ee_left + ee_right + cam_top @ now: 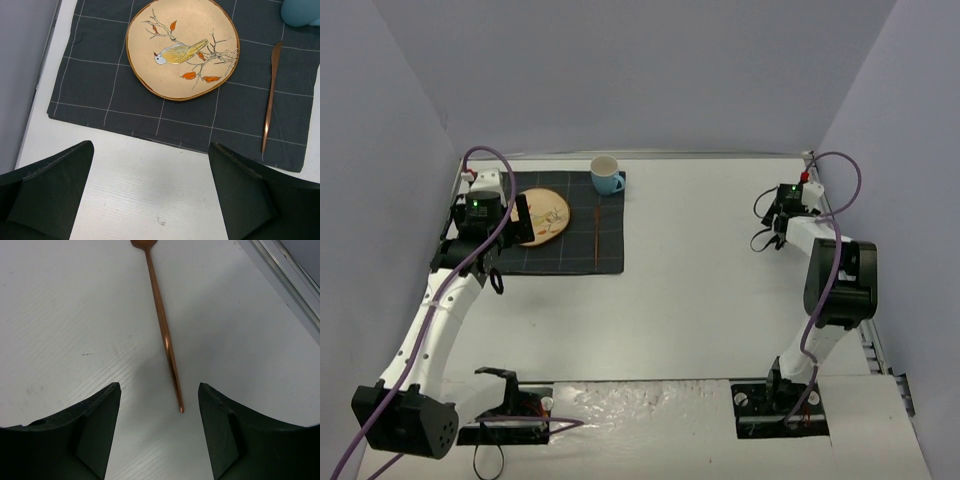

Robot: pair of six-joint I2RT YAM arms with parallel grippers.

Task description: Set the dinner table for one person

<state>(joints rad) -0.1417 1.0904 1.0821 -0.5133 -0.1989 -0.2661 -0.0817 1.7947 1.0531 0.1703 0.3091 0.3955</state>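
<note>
We are hovering our left gripper [150, 148], fingers spread, near a round glazed plate [182, 47]; our right gripper [159, 386], also spread, is framing a slender copper utensil [162, 330].

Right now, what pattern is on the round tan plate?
Yellow bird on branch, on the plate; left wrist view.

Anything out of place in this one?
Yes: a copper utensil lies on the bare dinner table at the right side, below the right gripper with open jaws, apart from the placemat holding plate, knife and cup.
</note>
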